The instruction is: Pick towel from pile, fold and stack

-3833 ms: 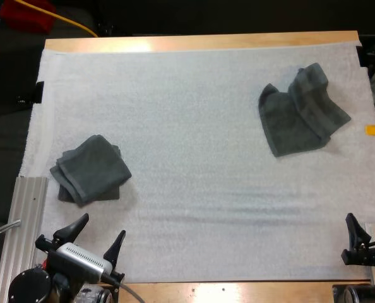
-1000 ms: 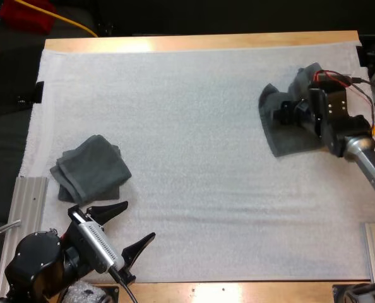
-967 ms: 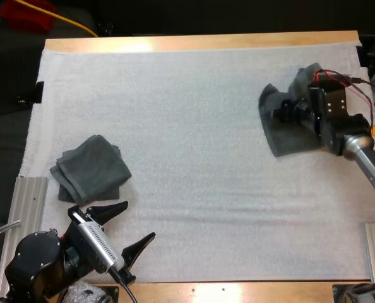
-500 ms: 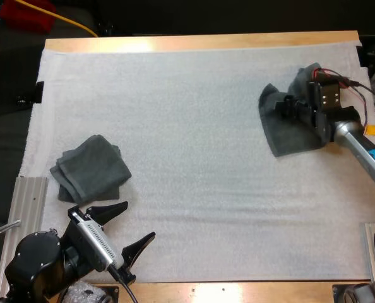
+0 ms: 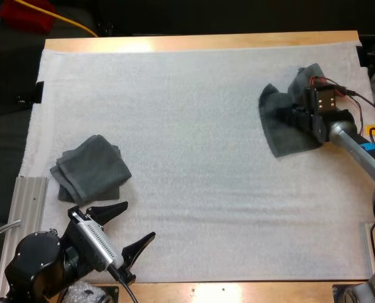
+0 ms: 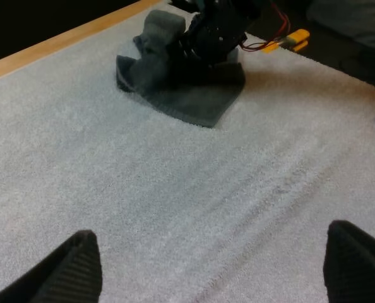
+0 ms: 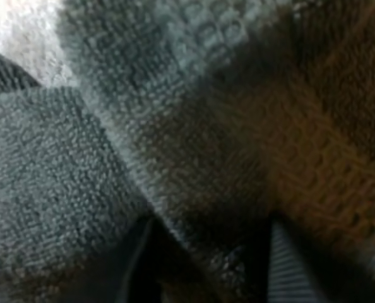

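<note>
Our right gripper [image 5: 298, 115] was down on the crumpled towel [image 5: 281, 137], which lay near the far right edge of the mat [image 5: 187, 113]. Its camera looked straight into the cloth, and we could not tell whether it had closed on the towel or was merely pressing into it. Our left gripper [image 5: 136, 222] hung wide open and empty at the near left of the mat, just beside the folded towels [image 5: 89, 169].

We judged the grasp itself to be the main risk. The towel was bunched in thick overlapping folds, so a bite there could take several layers at once and lift a lump that would not spread flat for folding. A shallow pinch on one loose ridge could slip free on the way up instead. Pressing too deep could also catch the soft mat underneath and drag it along. The towel sat close to the mat's edge, so a sideways pull could sweep it off. The left gripper was well apart from this towel, so it could not steady a bad lift at once.
</note>
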Tool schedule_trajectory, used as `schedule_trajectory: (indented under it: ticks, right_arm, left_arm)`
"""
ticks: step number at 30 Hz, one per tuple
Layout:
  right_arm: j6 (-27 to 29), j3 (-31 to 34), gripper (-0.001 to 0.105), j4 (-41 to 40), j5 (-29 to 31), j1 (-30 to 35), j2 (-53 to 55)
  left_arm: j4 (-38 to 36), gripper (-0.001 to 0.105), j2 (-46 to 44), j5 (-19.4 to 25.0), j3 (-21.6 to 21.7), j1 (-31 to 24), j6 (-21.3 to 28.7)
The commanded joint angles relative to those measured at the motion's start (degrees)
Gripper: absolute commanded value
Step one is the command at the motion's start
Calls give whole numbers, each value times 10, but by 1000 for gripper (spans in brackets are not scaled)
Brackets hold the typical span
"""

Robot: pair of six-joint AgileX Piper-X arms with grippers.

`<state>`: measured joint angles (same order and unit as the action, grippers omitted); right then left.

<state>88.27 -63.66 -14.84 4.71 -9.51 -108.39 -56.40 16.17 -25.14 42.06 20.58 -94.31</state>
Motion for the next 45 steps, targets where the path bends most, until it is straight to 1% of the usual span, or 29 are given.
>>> schedule_trajectory:
  ticks: [1, 5, 6, 12, 17, 28, 35, 39, 45]
  right_arm:
    - [1, -5, 22, -9, 2, 2, 0]
    - [2, -5, 1, -10, 2, 2, 0]
    - [2, -5, 0, -12, 2, 2, 2]
    - [12, -6, 1, -41, 1, 2, 29]
    - [74, -6, 1, -54, 3, 0, 81]
    - [139, -6, 1, -105, 3, -14, 213]
    - [156, -11, 1, -111, 3, -51, 298]
    - [157, -17, 1, -113, 7, -76, 334]
    - [157, -24, 1, -164, 10, -125, 379]
  left_arm:
    - [7, 69, 0, -4, 4, 2, -5]
    - [7, 69, 0, -4, 4, 2, -5]
    - [7, 69, 0, -4, 4, 2, -5]
    - [7, 69, 0, -4, 4, 2, -5]
    - [7, 69, 0, -4, 4, 2, -5]
    - [7, 69, 0, -4, 4, 2, -5]
    - [7, 69, 0, -4, 4, 2, -5]
    - [7, 69, 0, -4, 4, 2, -5]
    - [7, 69, 0, -4, 4, 2, -5]
